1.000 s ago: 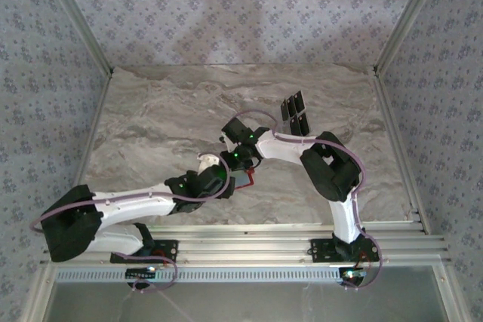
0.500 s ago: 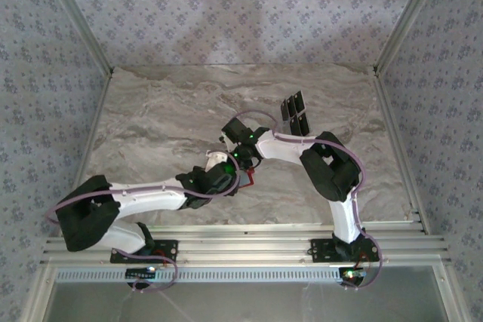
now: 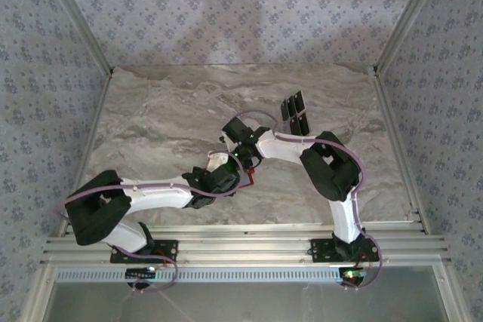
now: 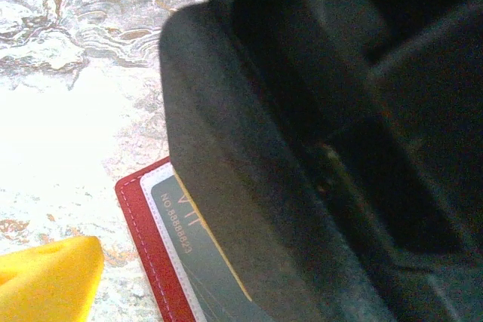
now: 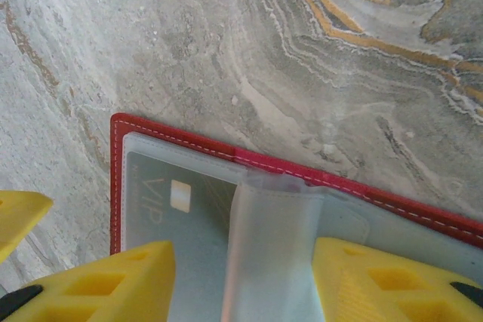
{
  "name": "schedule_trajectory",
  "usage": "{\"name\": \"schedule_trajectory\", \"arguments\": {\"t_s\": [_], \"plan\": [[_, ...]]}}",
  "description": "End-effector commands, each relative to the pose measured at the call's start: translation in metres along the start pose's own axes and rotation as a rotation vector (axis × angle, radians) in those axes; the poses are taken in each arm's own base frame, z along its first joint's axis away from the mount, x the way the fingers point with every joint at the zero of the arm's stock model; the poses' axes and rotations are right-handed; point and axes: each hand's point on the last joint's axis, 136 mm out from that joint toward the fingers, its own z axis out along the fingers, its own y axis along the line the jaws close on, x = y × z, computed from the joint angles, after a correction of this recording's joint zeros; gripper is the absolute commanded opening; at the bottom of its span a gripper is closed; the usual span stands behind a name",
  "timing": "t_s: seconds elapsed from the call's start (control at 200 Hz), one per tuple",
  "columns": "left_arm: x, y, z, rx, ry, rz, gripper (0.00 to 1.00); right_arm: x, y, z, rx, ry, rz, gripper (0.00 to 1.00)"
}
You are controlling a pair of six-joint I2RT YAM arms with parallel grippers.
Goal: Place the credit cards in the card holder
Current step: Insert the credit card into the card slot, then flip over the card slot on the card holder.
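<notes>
- Yellow fingertips of the right gripper (image 5: 245, 265) stand half-parted and clamp nothing. A clear flap (image 5: 272, 239) of the card holder (image 5: 302, 176) sits between them, with a gap at its 9 o'clock side.
- The frame cuts off the fingers' lower parts, and whether the tips press on the holder cannot be told.
- The left gripper (image 3: 226, 177) is spread wide, with no grip showing. In its wrist view one yellow fingertip (image 4: 45, 280) shows at 7 o'clock, the rest behind a dark blurred housing (image 4: 317, 148).
- That housing leaves one red corner of the holder in sight and a card (image 4: 196, 262) in a pocket, its print partly cut off.
- From above, both wrists hide the holder except a red sliver, just toward 6 o'clock of the table (image 3: 151, 111) centre.
- Left arm (image 3: 151, 194): elbow folded back at 8 o'clock, forearm low, reaching toward 3 o'clock.
- Right arm (image 3: 332, 167): elbow bent at 4 o'clock, forearm reaching toward 10 o'clock, wrist tipped down over the holder.
- The holder lies open, inside up. In the right wrist view its long axis runs from 10 to 4 o'clock, with a "VIP" card in the pocket at the 9 o'clock end.
- A dark rack with compartments stands at 1 o'clock of the centre, well apart from the holder, long sides toward 1 o'clock.
</notes>
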Motion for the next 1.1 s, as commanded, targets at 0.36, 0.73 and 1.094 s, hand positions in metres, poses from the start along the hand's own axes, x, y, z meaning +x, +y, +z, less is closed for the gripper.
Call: {"name": "schedule_trajectory", "arguments": {"t_s": [0.36,0.73,1.094], "plan": [[0.016,0.013,0.003,-0.063,0.049,0.027,1.0,-0.006,-0.015,-0.047,0.002,-0.08,0.091,0.56],[0.019,0.016,0.001,-0.065,0.052,0.017,1.0,0.004,-0.032,-0.027,0.014,-0.038,0.124,0.56],[0.006,0.027,-0.011,-0.067,-0.021,-0.007,1.0,0.025,-0.015,0.002,-0.028,0.051,0.124,0.56]]}}
